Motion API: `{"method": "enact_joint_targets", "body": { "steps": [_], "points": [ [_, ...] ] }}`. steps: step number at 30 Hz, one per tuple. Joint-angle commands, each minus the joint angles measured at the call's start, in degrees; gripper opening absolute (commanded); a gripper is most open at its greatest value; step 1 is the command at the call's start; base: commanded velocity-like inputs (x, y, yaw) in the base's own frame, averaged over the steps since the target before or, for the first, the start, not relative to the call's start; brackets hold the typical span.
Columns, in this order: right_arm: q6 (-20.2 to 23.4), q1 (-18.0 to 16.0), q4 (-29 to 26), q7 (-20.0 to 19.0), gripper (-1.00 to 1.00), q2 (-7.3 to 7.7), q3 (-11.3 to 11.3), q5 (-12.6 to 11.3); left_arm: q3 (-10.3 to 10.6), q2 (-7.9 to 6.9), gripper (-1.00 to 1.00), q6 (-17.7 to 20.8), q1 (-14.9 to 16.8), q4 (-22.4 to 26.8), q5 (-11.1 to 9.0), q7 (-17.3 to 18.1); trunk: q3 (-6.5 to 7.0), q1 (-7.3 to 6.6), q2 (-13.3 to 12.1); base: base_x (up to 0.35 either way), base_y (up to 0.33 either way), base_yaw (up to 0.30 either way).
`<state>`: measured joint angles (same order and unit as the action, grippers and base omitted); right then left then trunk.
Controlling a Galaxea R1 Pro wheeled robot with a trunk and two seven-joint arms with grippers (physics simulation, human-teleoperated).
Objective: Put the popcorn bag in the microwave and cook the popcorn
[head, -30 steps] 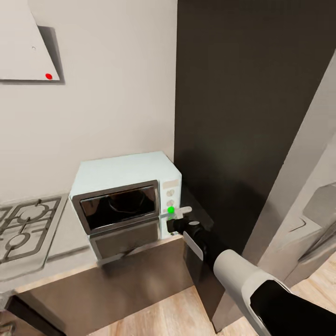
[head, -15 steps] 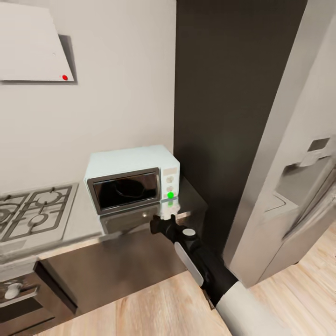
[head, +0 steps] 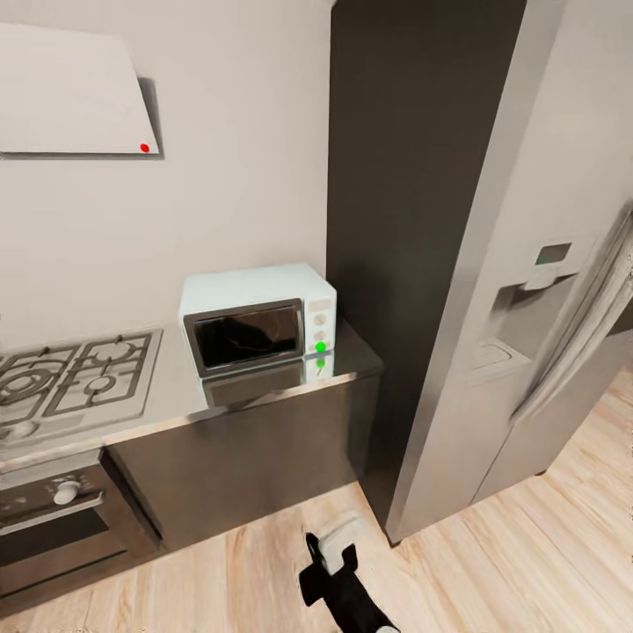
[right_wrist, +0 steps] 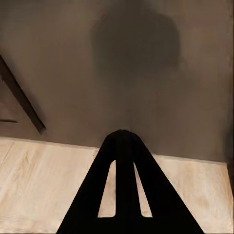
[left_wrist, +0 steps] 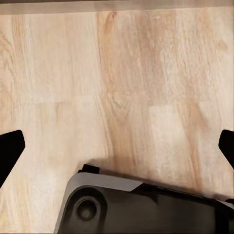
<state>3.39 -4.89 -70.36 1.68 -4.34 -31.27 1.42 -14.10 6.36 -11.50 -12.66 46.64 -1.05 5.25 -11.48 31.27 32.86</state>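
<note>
Microwave at 12 o'clock on the grey desk, door shut, green light lit. Heating step likely running; bag's whereabouts cannot be told. Right hand pressed together, left hand spread. Next: wait, watch

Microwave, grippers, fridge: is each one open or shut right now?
microwave: door shut, green light lit by its knobs.
fridge: doors shut.
oven: door shut.
left gripper: open, fingers wide apart over the floor.
right gripper: shut, fingers together, holding nothing.
</note>
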Motion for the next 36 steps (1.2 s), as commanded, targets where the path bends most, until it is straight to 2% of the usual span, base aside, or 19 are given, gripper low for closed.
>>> {"method": "enact_joint_targets", "body": {
  "steps": [1,3,6,7,8,10,15,20,23,26,27,36],
  "points": [
    [-2.72,1.74,1.51,0.76,-1.00,2.10,-0.09,0.09,-0.36,0.06,1.00,-0.02,0.01,-0.01,-0.10,0.55,-0.08,0.00,0.09,-0.154,0.000,0.000],
    [-4.96,2.92,7.73,1.40,-1.00,3.75,0.52,-0.27,-0.45,-0.29,1.00,-0.01,0.01,-0.88,-0.14,0.55,-0.08,0.00,0.09,-0.056,0.000,0.000],
    [-7.60,2.52,22.05,1.35,-1.00,4.03,6.68,-0.40,-0.64,-1.04,1.00,-0.02,0.58,-6.04,-0.11,0.53,-0.08,0.00,0.09,-0.008,0.000,0.000],
    [-9.21,2.39,25.49,1.23,1.00,4.27,9.01,-0.38,-0.65,-1.85,1.00,-0.02,1.06,-7.96,-0.14,0.50,-0.08,0.00,0.09,-0.002,0.000,0.000],
    [-10.45,2.15,28.56,1.12,1.00,4.71,11.13,-0.37,-0.66,-3.00,1.00,-0.01,1.79,-10.21,-0.21,0.49,-0.08,0.00,0.09,0.000,0.000,0.000],
    [-11.19,2.02,32.55,1.06,1.00,6.10,12.85,-0.49,-0.66,-3.87,1.00,-0.01,3.30,-13.68,-0.18,0.45,-0.08,0.00,0.09,0.000,0.000,0.000],
    [-10.91,1.99,38.47,1.35,1.00,6.67,16.62,-0.39,-0.66,-4.06,1.00,0.07,4.84,-19.08,-0.10,0.13,-0.08,0.00,0.09,0.000,0.000,0.000],
    [-9.56,2.07,40.99,1.78,1.00,7.11,17.08,-0.43,-0.57,-4.13,1.00,0.16,4.93,-21.10,0.01,0.11,-0.08,0.00,0.09,0.000,0.000,-0.032],
    [-9.80,2.23,42.01,3.08,1.00,7.27,19.50,-0.26,-0.41,-4.02,1.00,0.16,4.93,-22.26,0.21,0.11,-0.08,0.00,0.09,0.000,0.000,-0.001],
    [-9.94,2.24,45.29,3.15,1.00,7.20,20.55,0.23,-0.06,-3.64,1.00,0.16,4.93,-22.29,0.18,0.11,-0.08,0.00,0.09,0.000,0.000,0.000],
    [-9.89,2.61,57.53,3.07,1.00,6.62,20.72,0.25,0.04,-3.73,1.00,0.16,4.96,-22.30,0.17,0.11,-0.08,0.00,0.09,0.000,0.000,0.000],
    [-9.89,2.61,57.53,3.07,1.00,6.62,20.72,0.25,0.04,-3.73,1.00,0.16,4.93,-22.30,0.17,0.11,-0.08,0.00,0.09,0.000,0.000,0.000]
  ]
}}
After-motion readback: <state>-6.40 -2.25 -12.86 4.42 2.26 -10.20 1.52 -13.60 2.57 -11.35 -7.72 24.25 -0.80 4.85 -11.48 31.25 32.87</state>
